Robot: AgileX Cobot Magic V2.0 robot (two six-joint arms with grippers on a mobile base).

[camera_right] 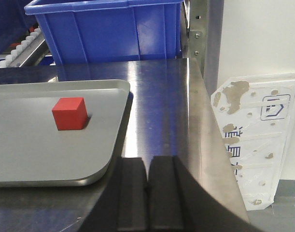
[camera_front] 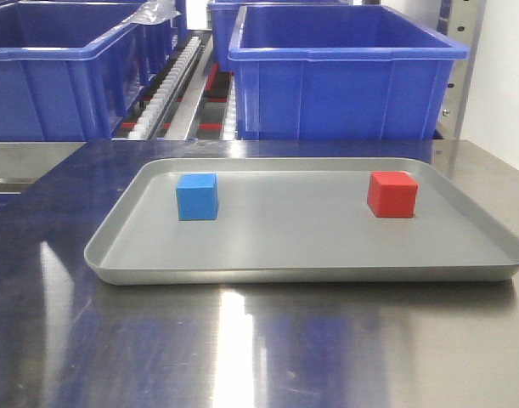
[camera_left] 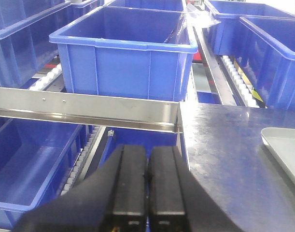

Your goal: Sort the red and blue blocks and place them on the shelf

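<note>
Two cubes lie on the grey tray (camera_front: 301,274), which rests on the steel surface (camera_front: 242,357) in front of the shelf (camera_left: 84,108): the blue block (camera_front: 197,196) toward the tray's left rear, the red block (camera_front: 392,194) toward its right rear, well apart from each other. Neither has been lifted, so the task is judged to be at its very start, with the first reach not yet made. The left claw (camera_left: 148,179) is held off the surface's left edge, facing the shelf and the dark-blue bins (camera_front: 344,76). Its fingers are drawn together on nothing, though the seam between them is dark and full contact can only be presumed. The right claw (camera_right: 148,188) is likewise brought together and empty, set over the near right part of the surface, with the red block ahead and to its left. For the step to be done well, the claw chosen should first be parted wider than a cube, then lowered squarely so that two opposite flat faces are met, not the edges. Each block is best taken by the arm on its own side. No long axis can be named for either block, since all sides are equal. Both stand flat with one face up. The blue block is set nearly square to the tray, and in the right wrist view the red block is seen nearly face-on, so little wrist turn would probably be needed.
</note>
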